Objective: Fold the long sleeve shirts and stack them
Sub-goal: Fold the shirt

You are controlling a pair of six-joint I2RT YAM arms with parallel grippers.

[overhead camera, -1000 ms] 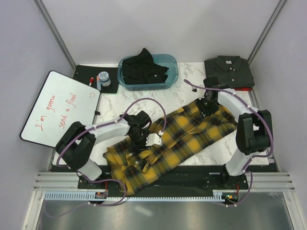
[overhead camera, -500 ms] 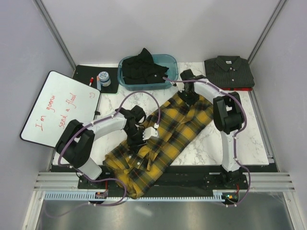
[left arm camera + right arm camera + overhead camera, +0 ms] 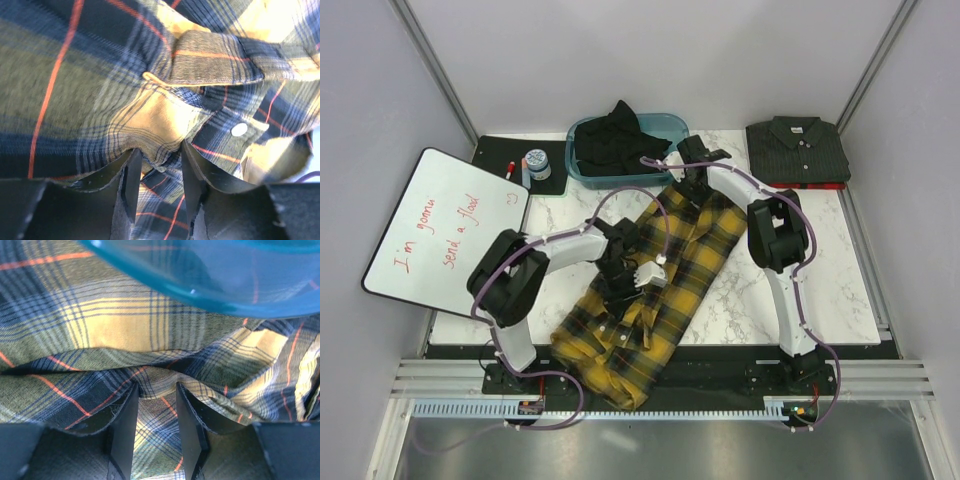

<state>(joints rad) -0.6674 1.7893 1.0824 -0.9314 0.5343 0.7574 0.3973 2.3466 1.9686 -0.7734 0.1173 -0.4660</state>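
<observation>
The yellow-and-black plaid shirt (image 3: 712, 240) lies crumpled on the marble table, running diagonally from beside the bin to the near edge. My left gripper (image 3: 618, 285) is shut on a bunched fold of it near a pale snap button (image 3: 239, 129); the fold sits between the fingers (image 3: 157, 160). My right gripper (image 3: 692, 190) is shut on the shirt's far end (image 3: 156, 395), right against the teal bin (image 3: 200, 287). The plain black shirt (image 3: 620, 140) lies heaped in that bin. The dark charcoal shirt (image 3: 798, 150) lies folded at the back right.
The teal bin's rim (image 3: 675, 168) is at the back centre. A whiteboard (image 3: 445, 225) with red writing lies at the left. A black mat (image 3: 500, 152) behind it holds a marker and a small jar (image 3: 536, 163). Grey walls close in the sides.
My right gripper has swung left and back toward the bin, dragging the shirt's far end with it. The shirt now lies steeper and narrower. My left gripper shifted slightly right, still holding.
</observation>
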